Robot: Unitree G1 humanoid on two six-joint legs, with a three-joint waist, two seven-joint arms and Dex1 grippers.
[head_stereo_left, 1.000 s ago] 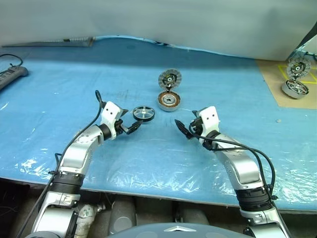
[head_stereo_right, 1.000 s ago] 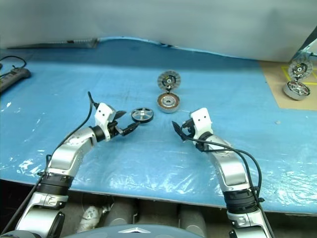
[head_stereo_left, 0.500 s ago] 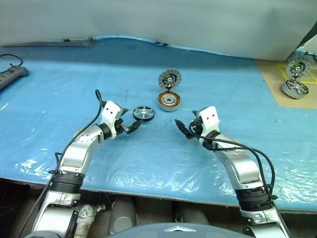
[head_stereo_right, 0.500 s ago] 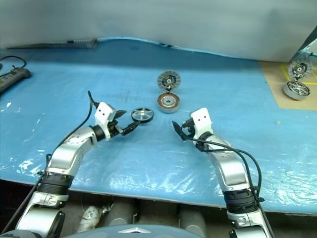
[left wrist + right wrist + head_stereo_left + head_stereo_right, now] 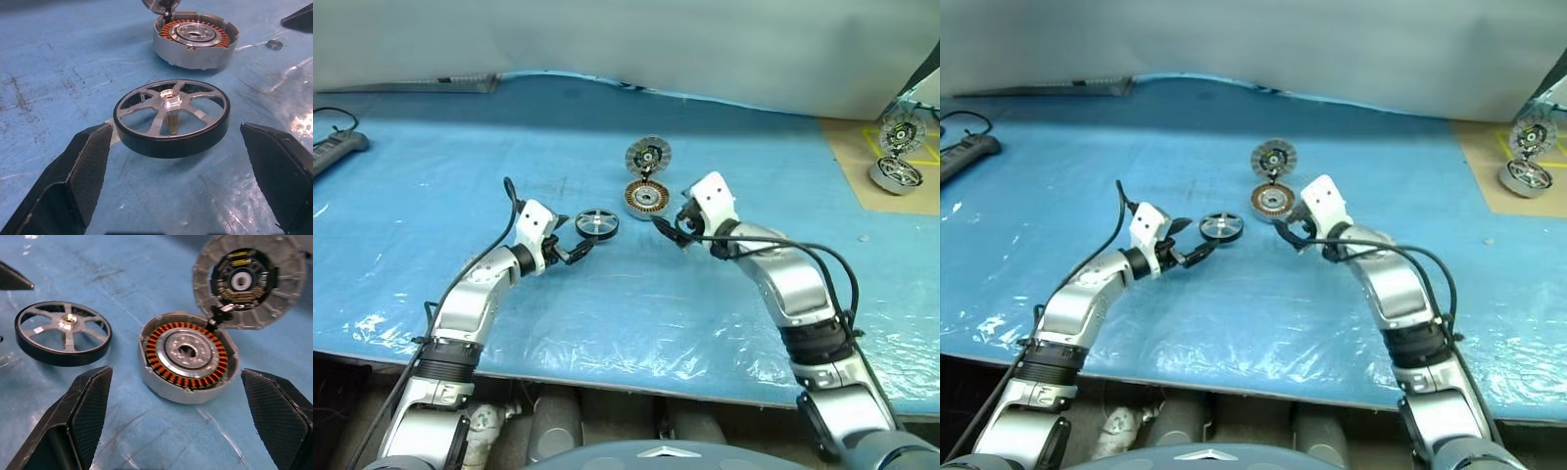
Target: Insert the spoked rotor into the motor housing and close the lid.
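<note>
1. At the far left edge of your head view, a power strip (image 5: 335, 149) lies on the blue-covered counter (image 5: 431, 196).
2. Your left gripper (image 5: 576, 250) sits left of centre, fingers spread wide with nothing between them but air; the spoked rotor (image 5: 596, 223) lies flat on the counter just past its tips, untouched.
3. At centre, the motor housing (image 5: 647, 200) rests open on the counter, copper windings exposed.
4. The lid (image 5: 649, 156) stands tilted up at the housing's far edge, striped face toward you.
5. Your right gripper (image 5: 668, 230) is just right of the housing, fingers spread wide, holding nothing.
6. At the upper right, a duplicate motor (image 5: 897, 174) sits on a brown board (image 5: 862, 166).
</note>
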